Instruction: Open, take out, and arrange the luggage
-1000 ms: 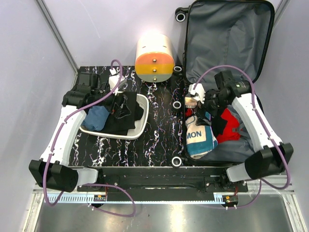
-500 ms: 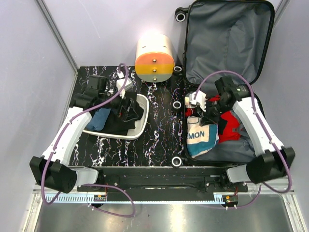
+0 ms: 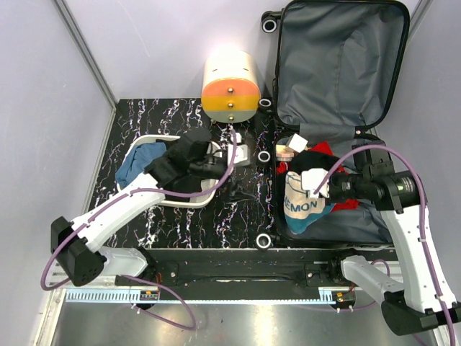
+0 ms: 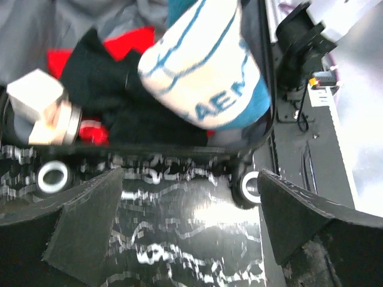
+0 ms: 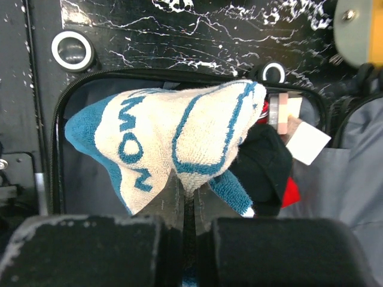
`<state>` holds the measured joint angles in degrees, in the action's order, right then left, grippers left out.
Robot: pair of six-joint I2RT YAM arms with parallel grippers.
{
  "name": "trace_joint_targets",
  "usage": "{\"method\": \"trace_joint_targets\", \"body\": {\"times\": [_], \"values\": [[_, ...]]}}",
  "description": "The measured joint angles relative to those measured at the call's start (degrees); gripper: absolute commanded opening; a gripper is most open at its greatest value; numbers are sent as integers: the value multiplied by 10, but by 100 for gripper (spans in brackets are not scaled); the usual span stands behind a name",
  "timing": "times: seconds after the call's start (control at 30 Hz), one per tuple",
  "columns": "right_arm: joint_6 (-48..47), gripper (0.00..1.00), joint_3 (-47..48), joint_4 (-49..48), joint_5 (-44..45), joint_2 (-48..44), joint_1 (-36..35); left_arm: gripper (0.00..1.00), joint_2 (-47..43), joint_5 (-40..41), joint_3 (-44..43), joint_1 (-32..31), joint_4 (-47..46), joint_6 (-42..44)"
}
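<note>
Luggage (image 3: 338,65): it is open at the right of the top view. Its lid leans up at the upper right. Its low half lies flat at the lower right, by the right edge of the table (image 3: 144,115).
Towel (image 3: 302,205): white and blue, in the low half of the luggage, on the side near the table. It lies on black and red clothes. In the top view its long side runs up and down the frame.
Right claw (image 3: 317,189): clenched on the towel. It comes at the towel from the right of the frame and pinches a fold near the middle. In the right wrist view the towel (image 5: 179,137) bunches up just above the closed tips.
Left claw (image 3: 243,158): wide open, with nothing in it. It hangs over the middle of the table, just left of the luggage. Its own view looks at the towel (image 4: 203,78).
Tray (image 3: 189,204): on the left of the table, with dark clothes in it, well apart from the towel.
Way to go: I think the towel must go up, then left over the luggage rim.
Nearer arm: the right claw has the towel. The left claw is nearer the tray and sits between the two, so a hand-over may work.
</note>
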<state>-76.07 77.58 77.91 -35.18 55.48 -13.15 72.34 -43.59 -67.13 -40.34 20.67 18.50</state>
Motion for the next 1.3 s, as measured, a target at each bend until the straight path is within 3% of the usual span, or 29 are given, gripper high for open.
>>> {"method": "trace_joint_targets", "body": {"times": [0.1,0.27,0.5,0.7,0.8,0.83,0.87,0.9,0.93,0.97,1.03,1.07,1.13,1.3], "values": [[-50,0,-13,-3,-2,-27,0,99,34,2,-33,-59,-40,5],[-114,0,-44,-30,-6,-85,0,99,96,9,-82,-106,-85,-15],[-166,0,-106,-115,-37,-174,0,99,135,6,-71,-110,-166,-118],[-188,0,-140,-165,-68,-200,-1,99,161,10,-70,-127,-216,-155],[-188,0,-146,-188,-80,-199,-1,72,175,9,-70,-134,-234,-169],[-188,0,-146,-195,-80,-199,-1,49,178,8,-70,-136,-238,-173],[-184,0,-146,-202,-80,-198,-1,39,179,5,-70,-137,-240,-174],[-180,3,-146,-209,-80,-196,-1,26,179,3,-70,-137,-240,-180],[-177,11,-146,-216,-80,-194,-1,6,179,0,-70,-137,-240,-181],[-167,36,-146,-224,-79,-190,-1,0,179,-2,-71,-137,-240,-183],[-144,58,-145,-232,-79,-180,-1,0,176,-2,-71,-135,-232,-192],[-129,83,-144,-239,-79,-174,-1,0,173,-2,-71,-132,-225,-196],[-97,100,-140,-254,-76,-159,-1,0,160,-2,-71,-122,-188,-210],[-17,100,-132,-283,-44,-126,-2,0,105,-15,-66,-64,-71,-225]]}}
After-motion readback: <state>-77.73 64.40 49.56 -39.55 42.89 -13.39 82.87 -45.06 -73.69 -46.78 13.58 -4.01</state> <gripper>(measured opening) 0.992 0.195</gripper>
